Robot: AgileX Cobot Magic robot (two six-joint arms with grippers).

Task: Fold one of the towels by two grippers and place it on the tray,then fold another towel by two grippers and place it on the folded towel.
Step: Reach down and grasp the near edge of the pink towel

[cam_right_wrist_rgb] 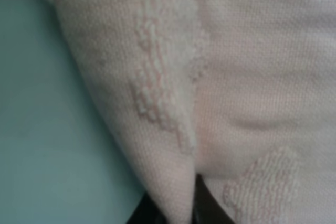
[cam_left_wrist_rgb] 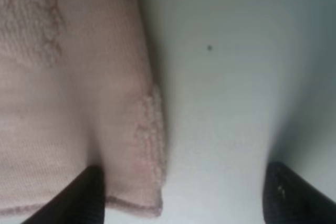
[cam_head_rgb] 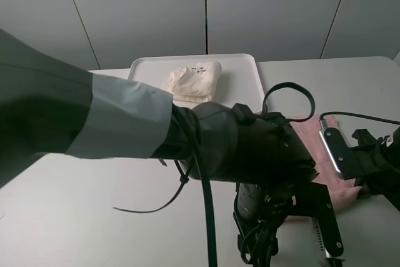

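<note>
The cream folded towel lies as a small bundle on the white tray at the back of the table. The pink towel lies on the table at the right, largely hidden behind my left arm, which reaches across the middle. My left gripper is open over a corner of the pink towel: one fingertip rests on the cloth, the other stands over bare table. My right gripper is shut on a raised fold of the pink towel.
The white table stretches bare at the front left. My right arm with its cable comes in from the right edge. A loose black cable tie hangs under the left arm.
</note>
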